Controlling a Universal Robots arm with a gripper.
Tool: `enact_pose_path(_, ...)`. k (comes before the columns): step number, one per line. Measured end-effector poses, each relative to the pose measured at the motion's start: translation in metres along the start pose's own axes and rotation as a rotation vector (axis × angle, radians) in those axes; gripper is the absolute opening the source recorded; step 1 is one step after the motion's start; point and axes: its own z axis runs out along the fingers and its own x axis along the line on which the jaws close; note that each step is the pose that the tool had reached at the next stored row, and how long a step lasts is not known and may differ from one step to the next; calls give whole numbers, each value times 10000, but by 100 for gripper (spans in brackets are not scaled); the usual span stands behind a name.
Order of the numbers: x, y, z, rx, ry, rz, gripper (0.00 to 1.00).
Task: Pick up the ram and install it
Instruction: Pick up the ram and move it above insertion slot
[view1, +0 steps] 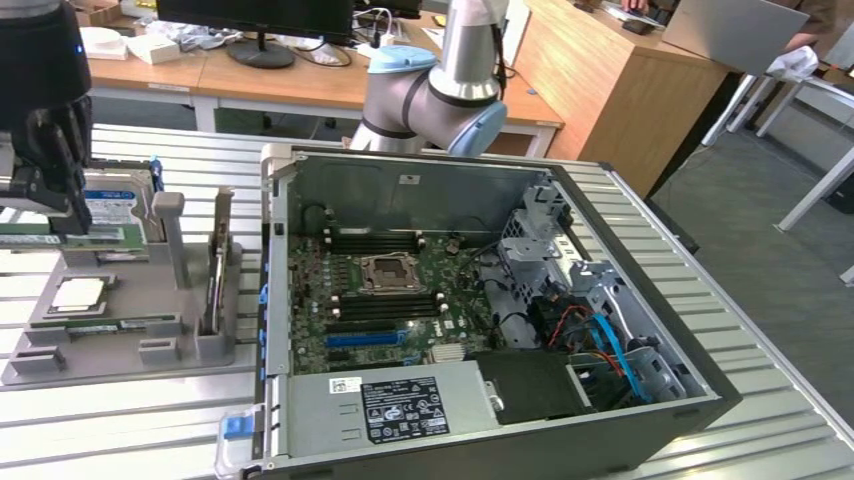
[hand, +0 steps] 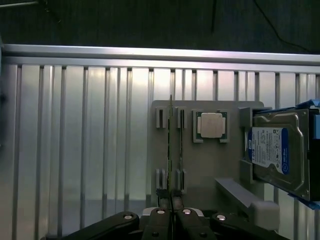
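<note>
My gripper hangs at the exterior view's left, above the grey parts tray. It is shut on the ram, a thin green stick with a white label that lies level just under the fingers. In the wrist view the ram appears edge-on as a thin line running out from my closed gripper, well above the tray. A second green stick lies in a slot at the tray's front.
The open computer case stands at the exterior view's right, its motherboard showing dark memory slots beside the processor socket. The tray also carries a silver processor chip and a blue-labelled hard drive. The arm's base stands behind the case.
</note>
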Motion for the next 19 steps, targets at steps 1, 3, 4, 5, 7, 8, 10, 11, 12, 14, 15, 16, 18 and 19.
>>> enact_pose_path(1, -1, 1, -26, 1, 0, 0, 11)
enact_pose_path(3, -2, 3, -75, 0, 0, 0, 11)
enact_pose_path(4, -3, 3, -100, 0, 0, 0, 11)
enact_pose_path(5, -4, 4, -124, -1, 1, 0, 11)
enact_pose_path(7, -5, 5, -168, 1, -1, 0, 11)
enact_pose_path(8, -6, 6, -188, 1, -1, 0, 11)
enact_pose_path(10, -7, 7, -228, 1, 0, 0, 11)
enact_pose_path(11, -7, 8, -247, 0, 0, 0, 11)
enact_pose_path(12, -8, 8, -265, 1, 0, 0, 11)
enact_pose_path(14, -9, 9, -301, 1, 0, 0, 11)
enact_pose_path(15, -10, 10, -318, 1, 0, 0, 11)
enact_pose_path(16, -10, 10, -335, 1, 0, 0, 11)
enact_pose_path(18, -10, 11, -359, 1, -1, 0, 11)
enact_pose_path(19, -11, 12, -362, 1, -1, 0, 11)
